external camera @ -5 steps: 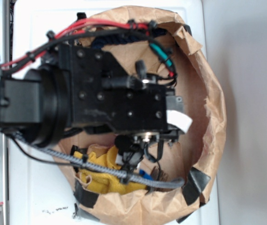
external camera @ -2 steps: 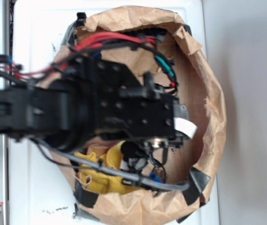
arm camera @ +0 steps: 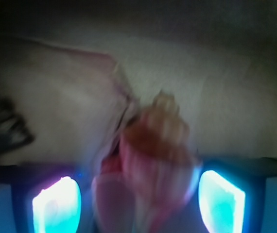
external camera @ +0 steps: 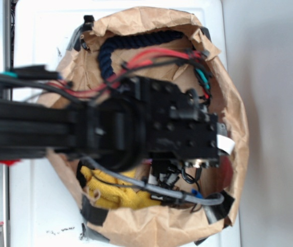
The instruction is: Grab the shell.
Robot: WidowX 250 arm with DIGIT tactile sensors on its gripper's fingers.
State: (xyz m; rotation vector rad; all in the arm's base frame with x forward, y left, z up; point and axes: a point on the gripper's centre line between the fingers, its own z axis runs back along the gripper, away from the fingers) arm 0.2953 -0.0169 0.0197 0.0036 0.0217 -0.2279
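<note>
Shell point(arm camera: 153, 160) blurred between pincer point(arm camera: 138, 204) fingers | arm moved right

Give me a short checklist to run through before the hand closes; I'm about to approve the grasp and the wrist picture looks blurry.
1. Shell between the fingers: ok. In the wrist view it sits between the two glowing pads.
2. Hand open: ok. The pads stand apart on either side of the shell.
3. Shell centred: cannot tell; the picture is smeared by motion.
4. Pads touching the shell: cannot tell through the blur.
5. Arm at rest: not ok. Both views are blurred.
6. Overhead confirmation: cannot tell. The arm hides the shell inside the paper bag.
7. Yellow cloth and dark rope clear of the fingers: ok in the exterior view.
</note>
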